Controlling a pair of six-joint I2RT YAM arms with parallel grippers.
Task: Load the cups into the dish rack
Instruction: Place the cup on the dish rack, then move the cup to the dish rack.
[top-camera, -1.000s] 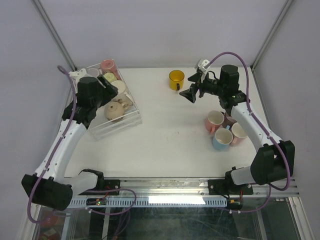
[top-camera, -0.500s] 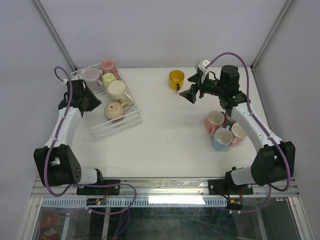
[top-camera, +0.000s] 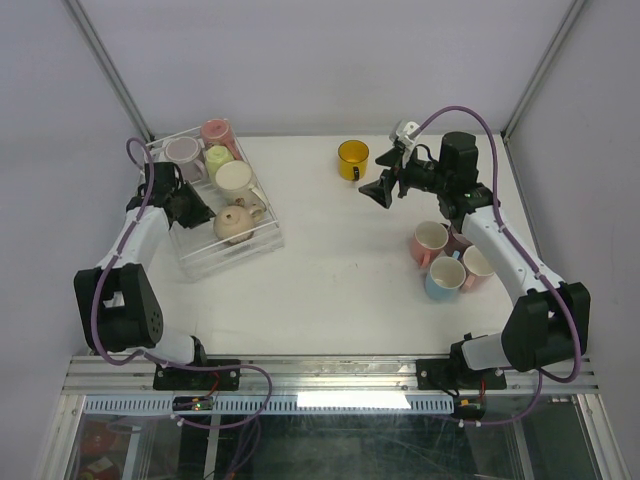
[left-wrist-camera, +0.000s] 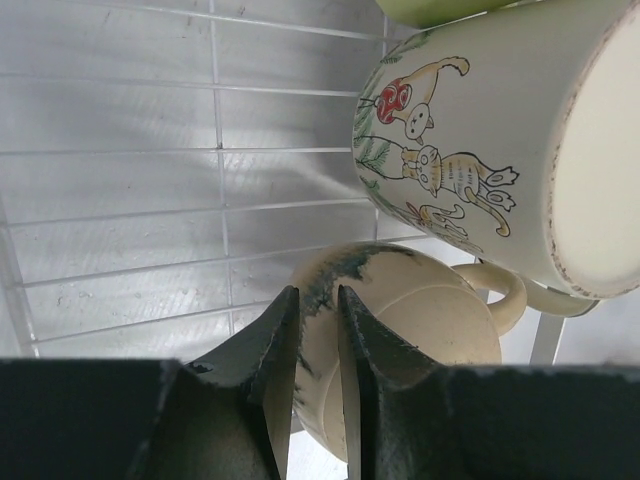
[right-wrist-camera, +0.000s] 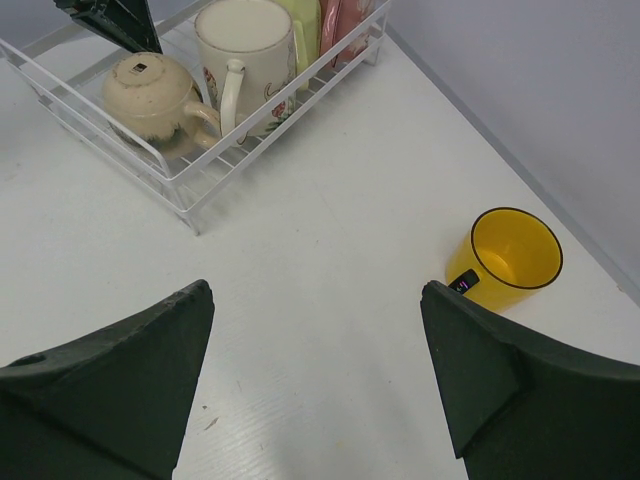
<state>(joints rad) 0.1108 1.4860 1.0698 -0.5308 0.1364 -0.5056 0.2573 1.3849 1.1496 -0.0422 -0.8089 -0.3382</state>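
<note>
So the left fingers (left-wrist-camera: 262, 385) are down inside the white wire dish rack (top-camera: 225, 258). They're pinched nearly together with only a slit between them and nothing in it, right in front of the upturned beige ceramic mug (top-camera: 233, 224). Beside that one sits the big cream mug with the cat drawing (left-wrist-camera: 480, 170). Further back in the rack are a green mug (top-camera: 218, 156), a pink mug (top-camera: 214, 130) and a lilac mug (top-camera: 183, 150). The right fingers (right-wrist-camera: 120, 385) hang spread wide and empty over the white surface (top-camera: 330, 270), with the yellow cup (right-wrist-camera: 515, 258) standing just ahead. Bunched together by the right arm are a second pink mug (top-camera: 430, 238), a light blue mug (top-camera: 444, 277), a mauve mug (top-camera: 461, 239) and a pale beige mug (top-camera: 478, 263).
</note>
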